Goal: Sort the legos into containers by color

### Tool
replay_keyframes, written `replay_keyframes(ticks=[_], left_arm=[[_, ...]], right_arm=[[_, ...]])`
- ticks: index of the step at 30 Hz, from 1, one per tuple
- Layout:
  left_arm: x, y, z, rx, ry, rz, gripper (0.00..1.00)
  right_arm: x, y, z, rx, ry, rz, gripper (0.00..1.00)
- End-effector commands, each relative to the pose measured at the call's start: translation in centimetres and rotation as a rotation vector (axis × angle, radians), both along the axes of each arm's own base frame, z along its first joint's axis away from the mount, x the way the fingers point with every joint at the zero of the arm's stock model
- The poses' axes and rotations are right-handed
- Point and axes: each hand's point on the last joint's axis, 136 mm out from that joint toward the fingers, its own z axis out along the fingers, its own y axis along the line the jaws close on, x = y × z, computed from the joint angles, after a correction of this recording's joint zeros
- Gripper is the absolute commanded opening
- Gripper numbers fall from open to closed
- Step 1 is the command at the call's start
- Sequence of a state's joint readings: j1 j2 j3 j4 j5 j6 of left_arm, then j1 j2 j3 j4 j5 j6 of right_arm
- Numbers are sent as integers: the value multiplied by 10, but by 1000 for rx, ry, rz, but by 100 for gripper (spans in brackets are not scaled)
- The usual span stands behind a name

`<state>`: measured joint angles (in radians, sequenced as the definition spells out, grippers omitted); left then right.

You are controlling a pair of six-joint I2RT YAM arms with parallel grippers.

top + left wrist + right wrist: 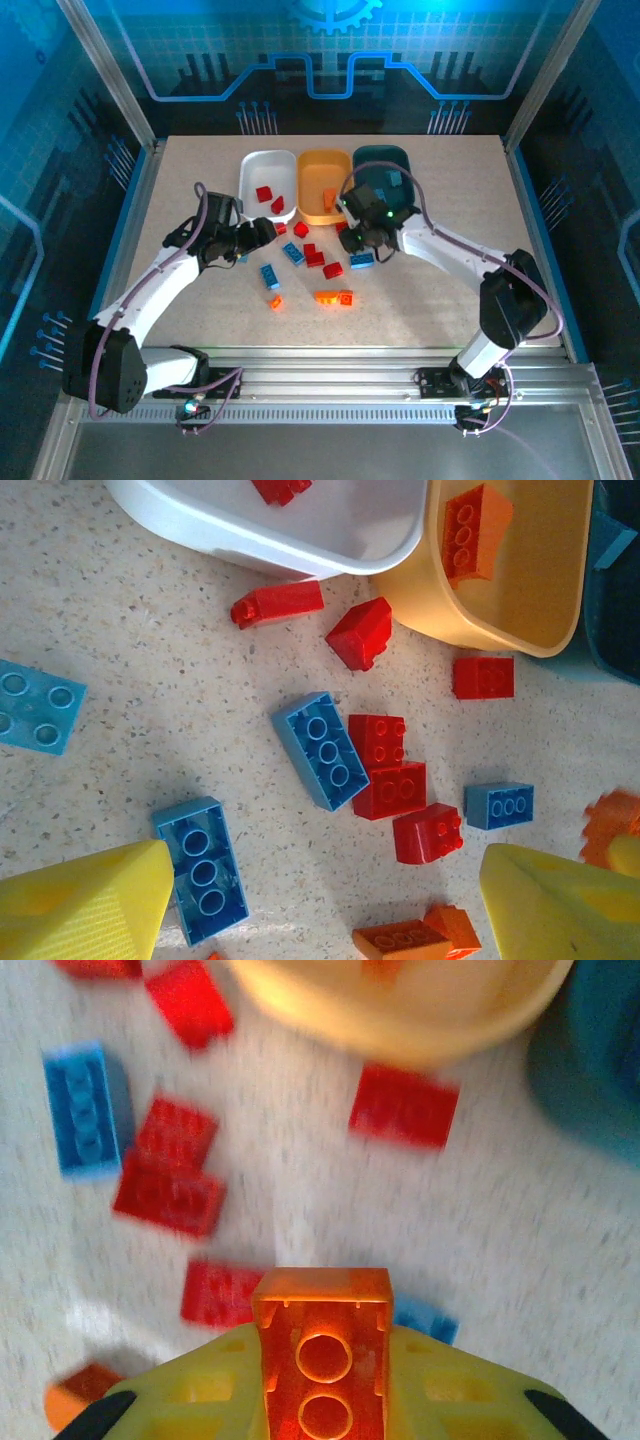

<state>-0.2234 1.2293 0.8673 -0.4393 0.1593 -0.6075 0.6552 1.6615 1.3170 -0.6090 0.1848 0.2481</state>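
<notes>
Brick (322,1340), glossy orange, two rings showing, clamped in right gripper (325,1400); left gripper (320,895) apart.

Speckled table (450,180) carries white tray (262,170), yellow tray (322,170), teal tray (378,155); loose red, blue, orange bricks (315,258) alongside.

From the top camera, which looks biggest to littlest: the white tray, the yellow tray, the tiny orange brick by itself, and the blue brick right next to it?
1. White tray and orange-yellow tray: biggest, too alike to rank.
2. Blue brick.
3. Lone orange brick: smallest.
</notes>
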Motion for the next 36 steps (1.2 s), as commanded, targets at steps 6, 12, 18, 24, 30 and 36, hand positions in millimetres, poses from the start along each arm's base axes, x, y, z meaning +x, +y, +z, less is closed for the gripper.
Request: replay_keyframes(ticks=[6,12,18,24,30,36], left_arm=[[-14,-6,0,-78,4,-2,82],[-26,-3,-3,-63,18,-13,82],[-28,-3,0,-63,10,-21,83],[-25,-4,1,-67,8,-15,84],[-30,23,-29,50,111,114,83],[-9,50,-45,209,136,220,80]], right_arm=[[109,20,-11,13,-34,-25,28],[153,31,-24,21,-17,-29,30],[162,42,-22,19,-16,-7,53],[152,35,21,28,-87,-25,55],[94,18,32,74,-110,-83,59],[21,16,3,129,-33,-76,60]])
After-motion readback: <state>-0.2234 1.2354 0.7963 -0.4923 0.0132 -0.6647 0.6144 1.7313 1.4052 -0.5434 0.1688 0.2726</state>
